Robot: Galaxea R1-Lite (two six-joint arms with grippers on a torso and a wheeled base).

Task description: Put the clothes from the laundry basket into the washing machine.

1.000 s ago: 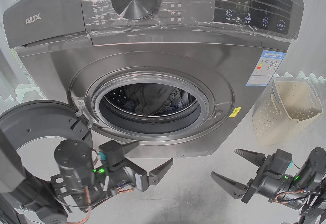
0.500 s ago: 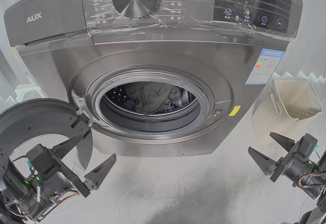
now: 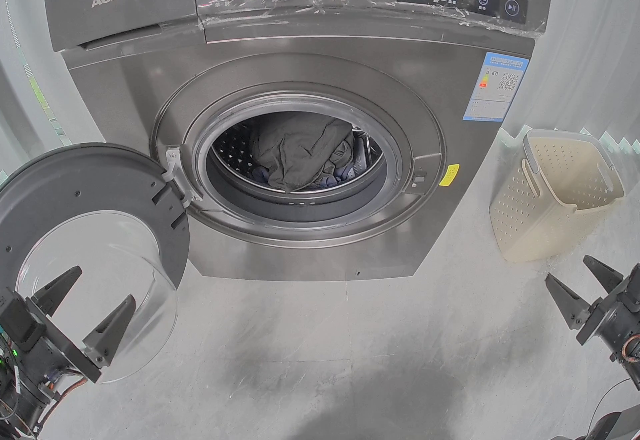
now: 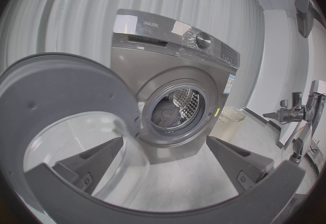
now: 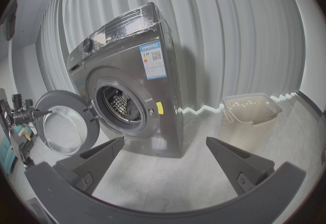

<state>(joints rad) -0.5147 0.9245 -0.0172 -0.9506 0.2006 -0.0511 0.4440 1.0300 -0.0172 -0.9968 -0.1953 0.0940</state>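
Note:
The grey washing machine (image 3: 293,34) stands with its round door (image 3: 87,194) swung wide to the left. Dark clothes (image 3: 297,148) lie piled inside the drum (image 4: 166,116). The cream laundry basket (image 3: 557,194) sits on the floor to the machine's right; its inside looks bare (image 5: 251,105). My left gripper (image 3: 90,301) hangs open low at the left, in front of the door's glass (image 4: 163,141). My right gripper (image 3: 585,284) is open low at the right, just in front of the basket, holding nothing (image 5: 164,141).
Pale curtains (image 3: 593,28) hang behind and beside the machine. Grey floor (image 3: 347,341) stretches in front of it between my two arms. The open door takes up the floor space at the left.
The head camera has pulled back, so the machine looks smaller and higher. Both open grippers have drawn back and outward, the left toward the door, the right toward the basket.

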